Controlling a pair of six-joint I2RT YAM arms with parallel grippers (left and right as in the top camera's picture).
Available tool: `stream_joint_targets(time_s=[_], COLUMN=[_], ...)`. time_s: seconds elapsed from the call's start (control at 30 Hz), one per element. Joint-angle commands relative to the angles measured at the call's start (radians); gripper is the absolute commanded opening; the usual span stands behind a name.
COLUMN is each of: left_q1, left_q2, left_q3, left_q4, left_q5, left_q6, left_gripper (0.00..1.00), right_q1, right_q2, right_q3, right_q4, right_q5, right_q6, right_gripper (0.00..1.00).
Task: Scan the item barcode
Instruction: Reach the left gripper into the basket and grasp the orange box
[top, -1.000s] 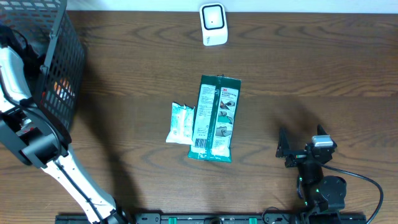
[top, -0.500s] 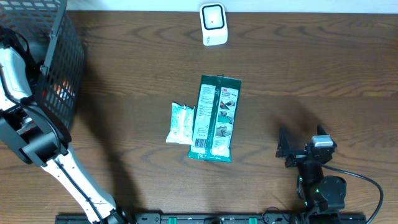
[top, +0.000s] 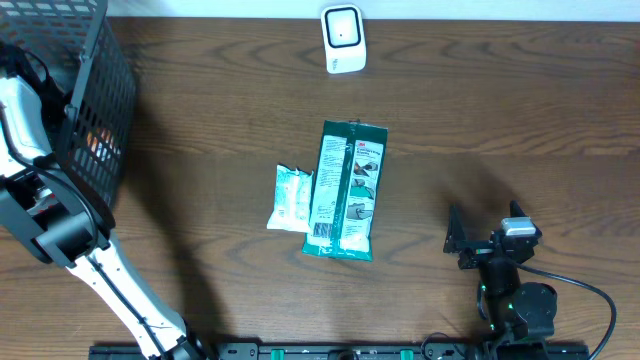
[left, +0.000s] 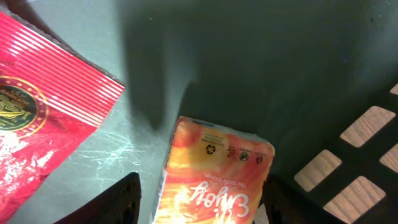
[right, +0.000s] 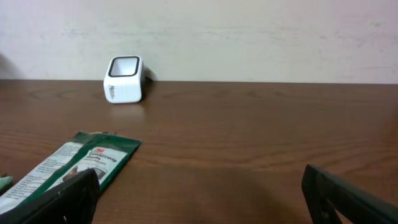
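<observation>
- Checking left gripper inside basket: found fingers part-open either side of orange packet; could not tell whether gripped.
- Found right gripper fully spread, empty.
- Noted green package ahead-left of it, scanner beyond.

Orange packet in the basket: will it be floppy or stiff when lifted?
Probably fairly floppy: the orange packet shows uneven edges and rounded corners, like a soft film wrapper. Its glossy print suggests it may be slippery.
</observation>
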Motion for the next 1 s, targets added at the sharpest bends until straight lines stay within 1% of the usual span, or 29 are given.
stream_joint_targets(time_s=[0.0, 0.07, 0.33, 0.43, 0.53, 0.57, 0.67, 0.77, 0.9, 0.97], left_q1=[-0.011, -0.012, -0.017, -0.011, -0.003, -0.002, -0.001, -0.001, 0.002, 0.002], left_q2=[-0.018, -0.017, -0.017, -0.02, -0.037, -0.048, -0.092, -0.119, -0.154, -0.175], left_q3=[-0.035, -0.056, -0.157, -0.149, -0.126, -0.124, -0.124, -0.124, -0.124, -0.124], left_q4=[0.009, 0.017, 0.076, 0.077, 0.07, 0.072, 0.087, 0.089, 0.088, 0.089], left_q5=[-0.024, -0.048, -0.048, -0.048, -0.049, -0.049, -0.085, -0.137, -0.161, -0.161], left_q6=[0.018, 0.018, 0.016, 0.002, 0.003, 0.003, 0.002, 0.002, -0.006, -0.013], left_gripper=[0.65, 0.65, 0.64, 0.56, 0.41, 0.38, 0.37, 0.32, 0.21, 0.19], right_q1=[-0.009, -0.009, -0.009, -0.009, -0.009, -0.009, -0.009, -0.009, -0.009, -0.009], right_q2=[-0.005, -0.005, -0.005, -0.005, -0.005, -0.005, -0.005, -0.005, -0.005, -0.005], right_q3=[-0.002, -0.002, -0.002, -0.002, -0.002, -0.002, -0.002, -0.002, -0.002, -0.002], right_q4=[-0.004, -0.004, -0.004, -0.004, -0.004, -0.004, -0.004, -0.004, -0.004, -0.004], right_q5=[-0.001, -0.001, -0.001, -0.001, -0.001, -0.001, -0.001, -0.001, -0.001, -0.001], right_q6=[-0.015, -0.015, -0.015, -0.015, -0.015, -0.015, -0.015, -0.015, -0.015, -0.015], right_gripper=[0.99, 0.99, 0.99, 0.99, 0.99, 0.99, 0.99, 0.99, 0.99, 0.99])
